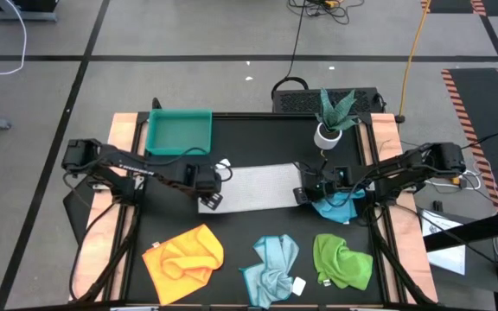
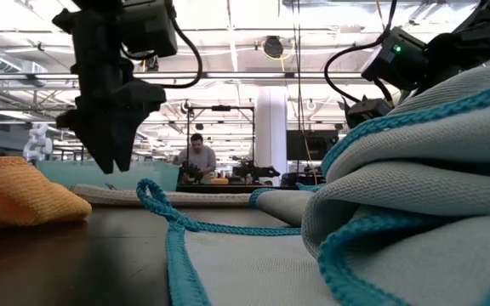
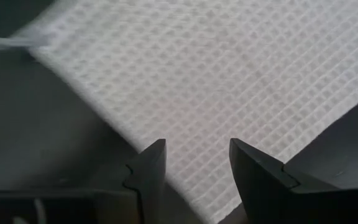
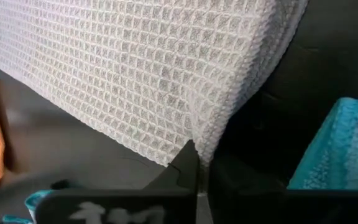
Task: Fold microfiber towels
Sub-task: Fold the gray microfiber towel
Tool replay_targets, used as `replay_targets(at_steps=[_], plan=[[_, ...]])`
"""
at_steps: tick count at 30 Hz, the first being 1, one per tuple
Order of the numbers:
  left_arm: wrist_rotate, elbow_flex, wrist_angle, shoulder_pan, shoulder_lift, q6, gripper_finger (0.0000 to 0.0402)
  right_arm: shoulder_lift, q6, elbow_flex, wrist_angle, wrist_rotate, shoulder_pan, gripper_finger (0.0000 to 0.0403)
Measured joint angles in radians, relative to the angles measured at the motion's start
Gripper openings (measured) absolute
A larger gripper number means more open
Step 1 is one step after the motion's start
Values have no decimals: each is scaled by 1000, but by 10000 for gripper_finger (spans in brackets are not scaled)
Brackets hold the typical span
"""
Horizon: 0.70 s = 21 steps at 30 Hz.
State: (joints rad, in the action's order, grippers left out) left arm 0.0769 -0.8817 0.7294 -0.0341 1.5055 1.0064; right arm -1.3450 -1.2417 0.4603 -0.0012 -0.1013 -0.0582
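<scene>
Grey floor point(image 1: 188, 34) with dark lines, cables, bright ceiling lights point(image 2: 253, 13), white pillar point(image 2: 272, 127), seated person point(image 2: 197, 160)

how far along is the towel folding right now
Early on. The white-grey towel lies flat mid-table as a long strip, apparently folded once. In hand: the right gripper is shut on its edge, while the left gripper hovers open over the other end. Left: the yellow-orange towel, pale blue towel, green towel and bright blue towel lie crumpled. The teal tray holds nothing.
</scene>
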Motion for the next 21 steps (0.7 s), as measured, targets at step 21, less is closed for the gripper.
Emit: replay_targets(at_steps=[21], plan=[[2, 82, -232, -47, 128, 51, 177, 280, 25, 40, -279, 155, 0, 1]])
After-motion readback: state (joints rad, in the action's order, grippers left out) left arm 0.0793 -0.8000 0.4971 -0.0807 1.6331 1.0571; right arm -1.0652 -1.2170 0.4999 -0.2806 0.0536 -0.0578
